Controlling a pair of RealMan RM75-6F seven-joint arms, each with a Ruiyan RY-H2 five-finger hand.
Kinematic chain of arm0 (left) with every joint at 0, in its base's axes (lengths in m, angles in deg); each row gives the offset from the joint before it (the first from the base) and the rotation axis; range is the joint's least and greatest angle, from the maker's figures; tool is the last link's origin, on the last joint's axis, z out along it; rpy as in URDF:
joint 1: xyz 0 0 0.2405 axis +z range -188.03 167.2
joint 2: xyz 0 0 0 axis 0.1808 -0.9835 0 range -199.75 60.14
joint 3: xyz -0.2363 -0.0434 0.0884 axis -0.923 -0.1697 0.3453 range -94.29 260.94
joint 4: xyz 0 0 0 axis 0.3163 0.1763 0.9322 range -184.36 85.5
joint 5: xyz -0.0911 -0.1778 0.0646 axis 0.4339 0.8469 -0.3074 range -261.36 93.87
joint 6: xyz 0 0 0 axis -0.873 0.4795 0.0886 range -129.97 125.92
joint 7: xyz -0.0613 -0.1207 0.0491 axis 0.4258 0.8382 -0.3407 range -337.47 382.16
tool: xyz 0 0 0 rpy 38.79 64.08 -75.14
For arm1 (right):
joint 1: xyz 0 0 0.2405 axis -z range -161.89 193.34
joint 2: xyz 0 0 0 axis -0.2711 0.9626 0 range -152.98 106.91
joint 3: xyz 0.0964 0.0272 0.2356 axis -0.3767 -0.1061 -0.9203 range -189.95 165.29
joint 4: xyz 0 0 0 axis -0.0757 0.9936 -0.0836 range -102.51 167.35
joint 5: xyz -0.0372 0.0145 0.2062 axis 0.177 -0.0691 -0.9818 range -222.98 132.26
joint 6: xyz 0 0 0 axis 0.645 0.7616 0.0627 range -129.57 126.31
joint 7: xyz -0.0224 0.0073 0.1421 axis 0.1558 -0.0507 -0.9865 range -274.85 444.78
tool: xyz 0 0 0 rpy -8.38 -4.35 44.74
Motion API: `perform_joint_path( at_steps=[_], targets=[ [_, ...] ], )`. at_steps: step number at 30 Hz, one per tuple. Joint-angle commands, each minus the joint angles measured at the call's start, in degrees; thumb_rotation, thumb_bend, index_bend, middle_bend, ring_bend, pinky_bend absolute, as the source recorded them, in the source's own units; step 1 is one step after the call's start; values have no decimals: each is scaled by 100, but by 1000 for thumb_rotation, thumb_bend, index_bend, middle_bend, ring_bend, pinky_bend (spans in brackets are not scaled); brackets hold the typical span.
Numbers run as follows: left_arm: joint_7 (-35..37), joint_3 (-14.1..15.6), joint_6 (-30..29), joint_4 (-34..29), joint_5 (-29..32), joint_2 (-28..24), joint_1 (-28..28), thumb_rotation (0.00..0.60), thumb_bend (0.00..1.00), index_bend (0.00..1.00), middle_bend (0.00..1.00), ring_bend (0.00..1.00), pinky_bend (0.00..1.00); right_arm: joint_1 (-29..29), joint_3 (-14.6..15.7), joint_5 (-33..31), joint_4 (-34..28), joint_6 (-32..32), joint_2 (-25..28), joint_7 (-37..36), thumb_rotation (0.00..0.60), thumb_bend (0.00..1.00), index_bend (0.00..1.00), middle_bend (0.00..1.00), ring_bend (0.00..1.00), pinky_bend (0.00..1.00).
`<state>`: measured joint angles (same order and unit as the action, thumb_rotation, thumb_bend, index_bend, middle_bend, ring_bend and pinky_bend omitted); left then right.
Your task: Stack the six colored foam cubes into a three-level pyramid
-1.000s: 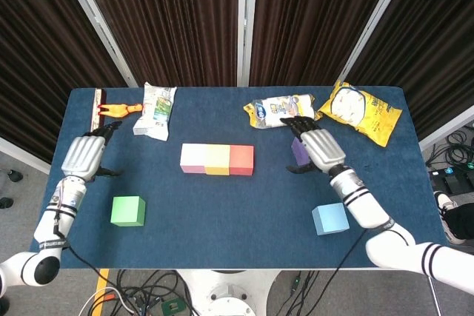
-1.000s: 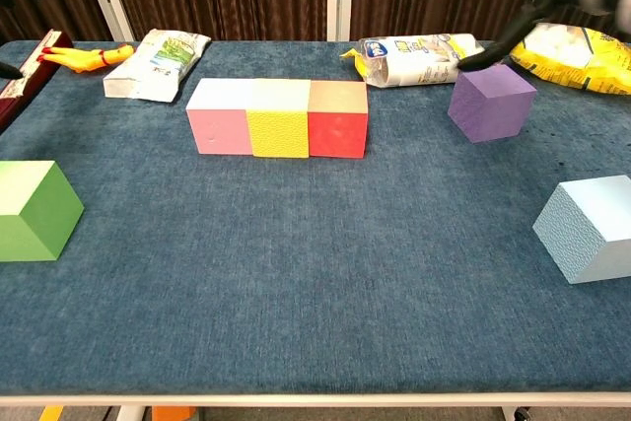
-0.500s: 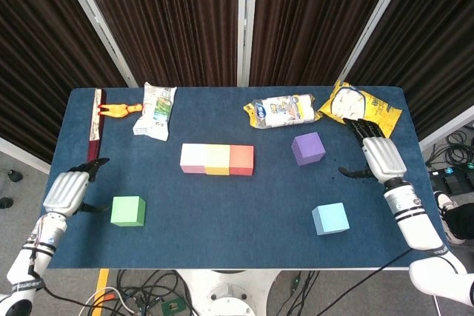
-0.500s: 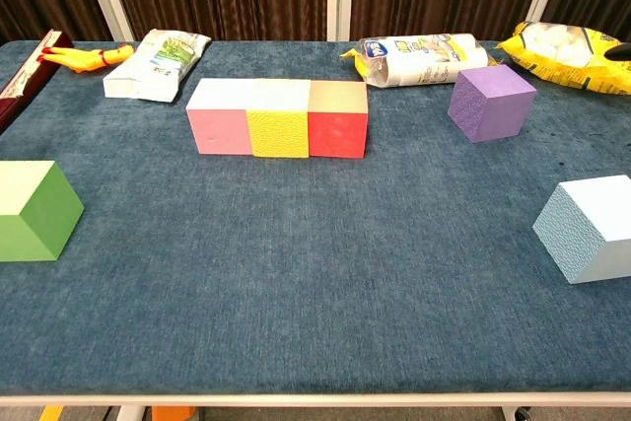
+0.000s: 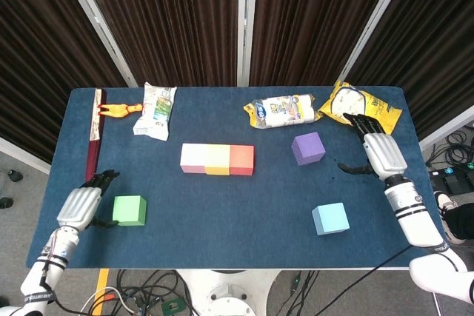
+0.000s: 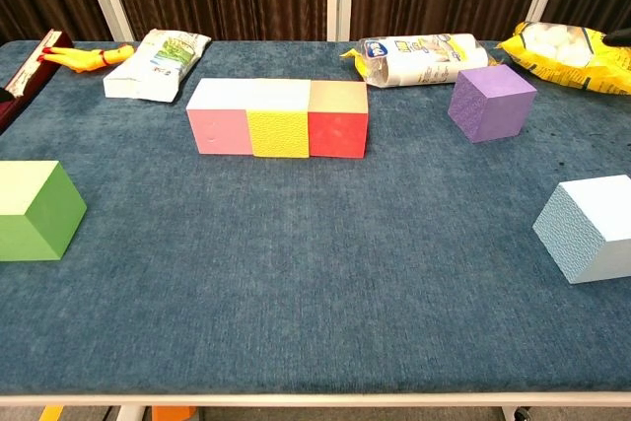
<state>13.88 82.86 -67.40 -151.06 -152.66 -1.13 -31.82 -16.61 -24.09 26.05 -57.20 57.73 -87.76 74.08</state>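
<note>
base row: pink cube (image 5: 192, 158), yellow cube (image 5: 217, 159), red cube (image 5: 241, 159) side by side and touching, mid-counter, one level only
purple cube: (image 5: 308, 148) alone on the cloth, right of the row, near the far snack bags; nothing on it
light blue cube: (image 5: 330, 218) alone, near the front right edge, well apart from the row
green cube: (image 5: 129, 210) alone, front left, well apart from the row
left hand: (image 5: 83, 205) just beside the green cube on its left side, fingers pointing away from the robot, thumb toward the cube; contact cannot be told; holds nothing
right hand: (image 5: 377, 151) right of the purple cube and apart from it, fingers stretched toward the yellow bag, thumb out to the side; holds nothing; only a dark tip at the top right corner in chest view
counter: blue cloth (image 5: 244, 234), all cubes sit flat on it
far edge clutter: yellow snack bag (image 5: 363, 110) at far right; clear roll pack (image 5: 281, 111) beside it; white-green pouch (image 5: 155, 108) far left; rubber chicken (image 5: 118, 109) next to that; dark red bar (image 5: 94, 127) along the left edge
</note>
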Motion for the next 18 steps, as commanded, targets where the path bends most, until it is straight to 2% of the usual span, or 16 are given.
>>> perform_joint_path(
  at_steps=[1, 7, 13, 18],
  targets=[
    [-143, -70, 88, 105, 106, 163, -75, 600, 0, 81, 43, 61, 230, 25, -39, -8, -73, 35, 63, 18, 600, 76, 0, 84, 0, 32],
    [-306, -80, 190, -107, 296, 91, -93, 600, 0, 80, 43, 61, 231, 78, -48, -32, -147, 22, 128, 9, 600, 76, 0, 84, 0, 32],
    [-60, -6, 179, -395, 55, -203, -3, 600, 0, 80, 43, 60, 231, 90, -50, -10, -117, -14, 100, -34, 600, 76, 0, 84, 0, 32],
    [2, 39, 332, -417, 19, -228, -27, 600, 0, 81, 43, 61, 231, 99, -58, 43, -90, -15, 78, -92, 600, 76, 0, 84, 0, 32]
  ],
)
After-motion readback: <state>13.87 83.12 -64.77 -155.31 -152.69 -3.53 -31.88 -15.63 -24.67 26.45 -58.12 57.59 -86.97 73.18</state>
